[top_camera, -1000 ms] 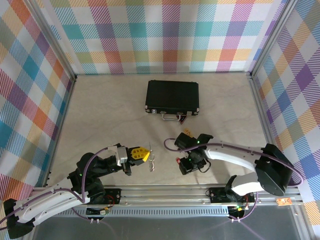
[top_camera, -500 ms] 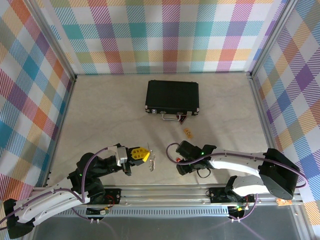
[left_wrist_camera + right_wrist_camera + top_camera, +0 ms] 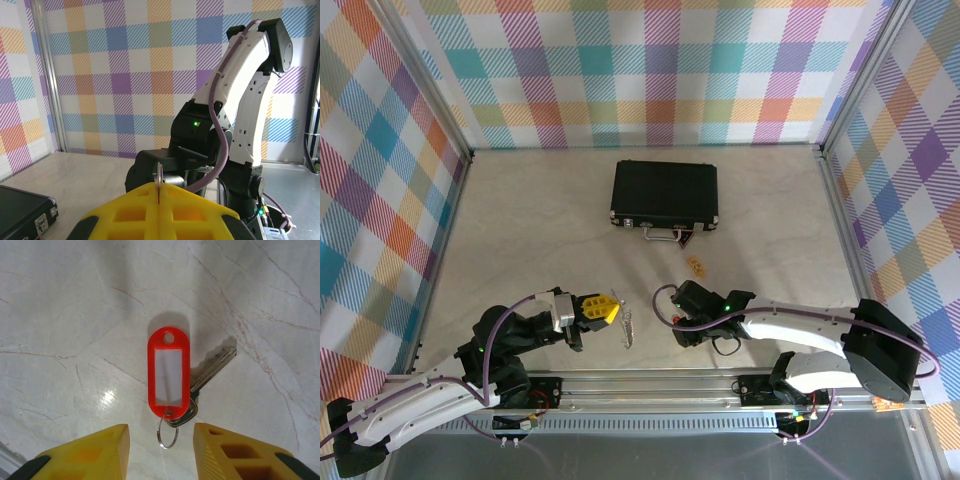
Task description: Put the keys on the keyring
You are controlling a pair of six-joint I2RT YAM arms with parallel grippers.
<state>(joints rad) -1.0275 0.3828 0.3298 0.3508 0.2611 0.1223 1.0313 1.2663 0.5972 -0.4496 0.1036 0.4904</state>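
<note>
The keys (image 3: pixel 170 375) are laid dead centre, red tag running top-to-bottom, blade angled upper right. Pointed straight down, the right gripper (image 3: pixel 161 442) is partly open and closing, empty; the keyring (image 3: pixel 159 181) is pinched upright by the left gripper (image 3: pixel 159 197).

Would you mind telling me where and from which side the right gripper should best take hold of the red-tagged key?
Probably the red tag, pinched across its narrow width from straight above: it lies flat on the table, lengthwise between the fingers of the open right gripper, while the blade angles out sideways, thin and harder to catch.
</note>
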